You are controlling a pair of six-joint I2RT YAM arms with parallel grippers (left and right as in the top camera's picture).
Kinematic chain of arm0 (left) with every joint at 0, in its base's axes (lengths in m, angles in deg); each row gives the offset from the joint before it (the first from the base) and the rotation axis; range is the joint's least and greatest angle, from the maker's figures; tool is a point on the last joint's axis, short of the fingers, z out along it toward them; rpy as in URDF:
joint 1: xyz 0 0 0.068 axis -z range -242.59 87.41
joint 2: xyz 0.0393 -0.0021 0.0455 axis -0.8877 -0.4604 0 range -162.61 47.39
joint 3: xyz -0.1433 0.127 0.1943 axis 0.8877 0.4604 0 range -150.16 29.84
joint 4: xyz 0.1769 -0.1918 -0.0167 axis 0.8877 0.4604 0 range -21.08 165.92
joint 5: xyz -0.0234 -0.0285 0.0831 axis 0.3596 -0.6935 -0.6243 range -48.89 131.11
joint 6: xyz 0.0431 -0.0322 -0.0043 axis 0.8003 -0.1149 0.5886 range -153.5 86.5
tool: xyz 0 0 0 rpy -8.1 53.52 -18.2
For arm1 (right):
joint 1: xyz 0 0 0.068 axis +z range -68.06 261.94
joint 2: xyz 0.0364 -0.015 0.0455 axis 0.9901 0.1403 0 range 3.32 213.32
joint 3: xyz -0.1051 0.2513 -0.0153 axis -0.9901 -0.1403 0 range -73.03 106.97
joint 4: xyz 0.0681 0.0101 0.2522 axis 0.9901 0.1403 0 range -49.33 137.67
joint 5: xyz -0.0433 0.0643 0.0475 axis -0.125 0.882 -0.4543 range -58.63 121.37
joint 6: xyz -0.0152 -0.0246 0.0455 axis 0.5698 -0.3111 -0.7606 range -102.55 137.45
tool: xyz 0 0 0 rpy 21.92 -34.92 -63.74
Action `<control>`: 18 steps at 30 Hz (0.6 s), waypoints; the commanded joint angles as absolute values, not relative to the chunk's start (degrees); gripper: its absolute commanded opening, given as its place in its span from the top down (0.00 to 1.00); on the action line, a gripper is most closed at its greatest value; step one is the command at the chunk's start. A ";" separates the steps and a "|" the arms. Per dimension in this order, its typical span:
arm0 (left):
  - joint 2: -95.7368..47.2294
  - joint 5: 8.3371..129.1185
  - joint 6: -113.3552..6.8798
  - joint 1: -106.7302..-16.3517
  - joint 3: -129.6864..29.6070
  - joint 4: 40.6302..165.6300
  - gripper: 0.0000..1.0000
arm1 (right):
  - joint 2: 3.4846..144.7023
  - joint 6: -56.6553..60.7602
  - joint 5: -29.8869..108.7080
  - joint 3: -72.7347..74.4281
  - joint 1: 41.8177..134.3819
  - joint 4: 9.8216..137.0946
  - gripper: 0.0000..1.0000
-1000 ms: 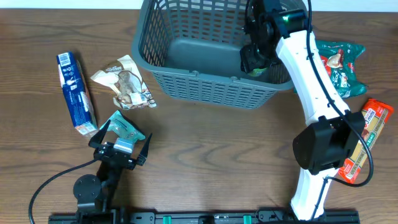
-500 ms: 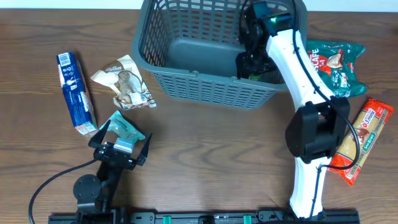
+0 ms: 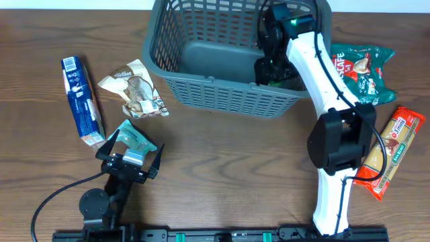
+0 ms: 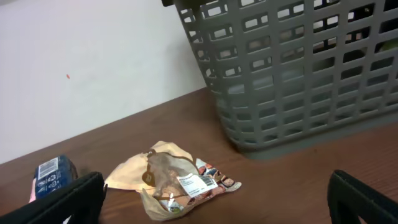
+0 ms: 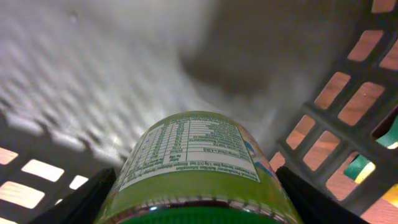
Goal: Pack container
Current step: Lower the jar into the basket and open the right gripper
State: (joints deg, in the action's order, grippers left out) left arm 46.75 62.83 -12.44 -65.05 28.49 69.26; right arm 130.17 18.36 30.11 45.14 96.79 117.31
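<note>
Right hand point(image 3: 270, 71) around glossy cylindrical green bottle point(image 5: 196, 158)

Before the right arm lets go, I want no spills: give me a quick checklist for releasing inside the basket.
1. Green bottle clamped between the fingers of the right end effector: ok.
2. Right end effector inside the walls of the container: ok.
3. Bottle resting on the container floor: cannot tell.
4. Container floor ahead of the bottle bare: ok.
5. Left end effector open and outside the container, over the teal packet: ok.
</note>
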 commanded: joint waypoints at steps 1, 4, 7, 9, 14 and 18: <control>46.79 63.83 -11.92 -64.87 29.56 71.23 0.01 | 131.89 19.25 30.57 46.15 96.74 117.71 0.99; 46.79 63.83 -11.92 -64.87 29.56 71.23 0.02 | 132.83 19.23 31.16 46.15 96.74 118.25 0.99; 46.79 63.83 -11.92 -64.87 29.56 71.23 0.01 | 133.21 19.25 31.86 46.15 96.74 118.21 0.99; 46.79 63.83 -11.92 -64.87 29.56 71.23 0.01 | 133.21 19.25 31.86 46.15 96.77 118.04 0.98; 46.79 63.83 -11.92 -64.87 29.56 71.23 0.01 | 133.21 19.73 31.99 46.15 96.74 118.06 0.46; 46.79 63.83 -11.92 -64.87 29.56 71.23 0.01 | 133.21 20.37 32.49 46.15 96.77 118.08 0.36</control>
